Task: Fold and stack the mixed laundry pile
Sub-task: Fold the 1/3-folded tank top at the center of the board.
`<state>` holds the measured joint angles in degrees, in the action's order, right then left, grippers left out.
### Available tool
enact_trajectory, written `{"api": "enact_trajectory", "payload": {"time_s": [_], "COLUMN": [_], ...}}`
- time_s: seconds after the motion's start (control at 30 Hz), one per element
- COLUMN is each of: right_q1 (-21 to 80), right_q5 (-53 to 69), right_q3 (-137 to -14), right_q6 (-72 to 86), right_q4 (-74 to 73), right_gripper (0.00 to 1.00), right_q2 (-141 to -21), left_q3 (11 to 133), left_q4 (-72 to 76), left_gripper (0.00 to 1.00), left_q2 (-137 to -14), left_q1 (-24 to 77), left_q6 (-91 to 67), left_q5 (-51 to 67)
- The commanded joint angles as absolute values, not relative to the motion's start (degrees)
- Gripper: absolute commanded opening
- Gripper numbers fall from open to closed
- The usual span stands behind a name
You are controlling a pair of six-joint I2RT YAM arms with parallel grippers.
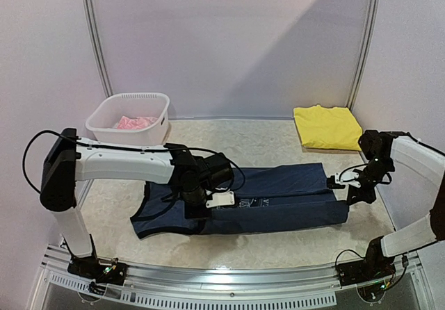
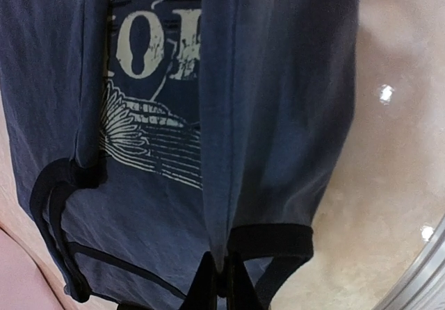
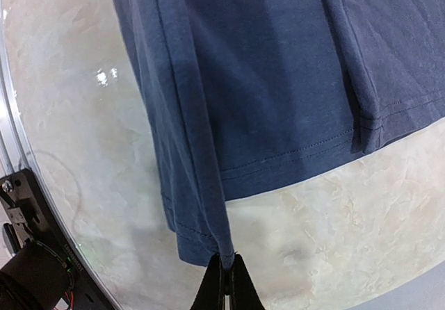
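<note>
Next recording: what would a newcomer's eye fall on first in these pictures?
The navy tank top lies stretched across the middle of the table. The left claw is shut on a lengthwise fold at its armhole end and the right claw at its hem end. A folded yellow garment sits at the far right, and a pink garment lies in the white basket at the far left.

Place: robot lab test cell. Evidence: plain pale backdrop [image 1: 229, 39], upper frame; metal poles [image 1: 96, 39], upper left and right; marbled table [image 1: 257, 147], centre; aluminium rail [image 1: 229, 276], bottom edge, carrying bolted arm bases [image 1: 97, 268].
</note>
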<state>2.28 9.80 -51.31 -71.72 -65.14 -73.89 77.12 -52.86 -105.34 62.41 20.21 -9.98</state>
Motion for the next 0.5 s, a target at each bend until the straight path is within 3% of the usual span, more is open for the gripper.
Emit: {"api": "enact_trajectory", "payload": {"time_s": [0.0,0.47], "right_q1": [1.5,1.3], "right_q5": [11.2,12.1], "right_q3": [-55.0,-67.6], "right_q6": [-66.8,-57.6], "right_q4": [-62.6,-59.4], "right_gripper": [0.0,0.0], "right_q2": [-79.4,-102.2], "left_q3": [79.3,85.5], "left_q4": [-50.6,-51.2], "left_gripper": [0.0,0.0], "left_q2": [-108.3,-115.9], "left_q1": [59.1,54.3], "left_q6": [20.6,17.5], "left_q5": [-10.5,-10.8]}}
